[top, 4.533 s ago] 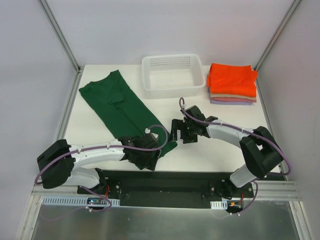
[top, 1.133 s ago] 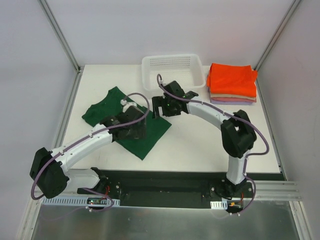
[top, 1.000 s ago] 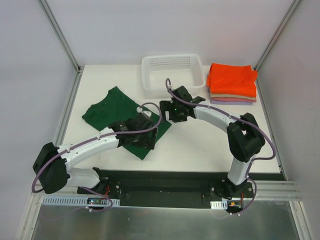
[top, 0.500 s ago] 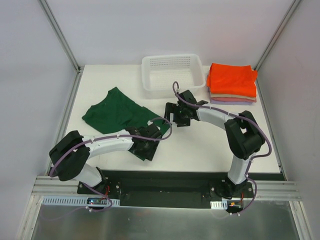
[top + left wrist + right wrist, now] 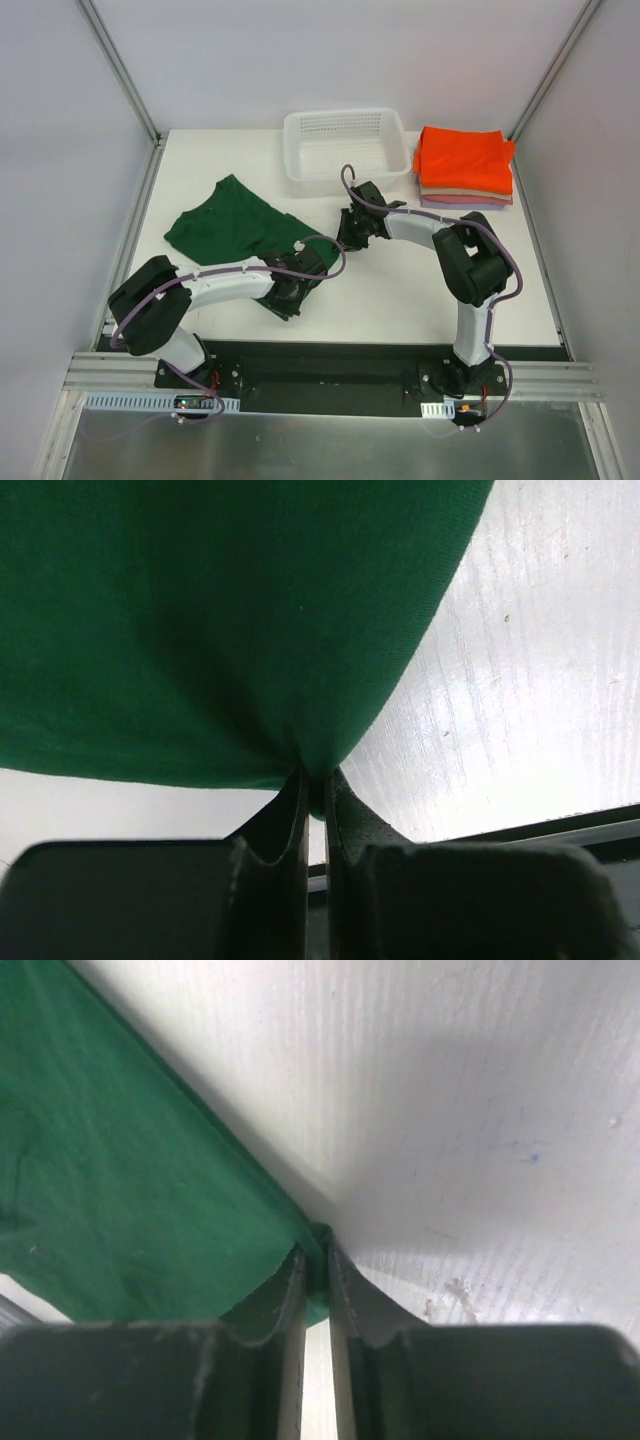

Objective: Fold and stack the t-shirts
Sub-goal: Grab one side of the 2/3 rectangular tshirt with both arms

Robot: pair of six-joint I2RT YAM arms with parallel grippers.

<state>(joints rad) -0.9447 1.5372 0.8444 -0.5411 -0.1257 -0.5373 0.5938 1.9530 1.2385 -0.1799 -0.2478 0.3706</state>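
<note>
Left end effector (image 5: pixel 316 783): pinching green shirt (image 5: pixel 225 222) corner
Right end effector (image 5: pixel 316 1252): pinching green shirt's corner nearest basket (image 5: pixel 345 114)

I see the dark green cloth t-shirt (image 5: pixel 225 220) lying left, the white plastic mesh basket (image 5: pixel 346 177) behind it, the folded-shirt stack (image 5: pixel 463 160) farther right.

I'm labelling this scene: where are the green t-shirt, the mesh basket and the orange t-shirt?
green t-shirt (image 5: pixel 225 222), top view, middle of cloth
mesh basket (image 5: pixel 345 172), top view, near wall
orange t-shirt (image 5: pixel 462 155), top view, upper face
</note>
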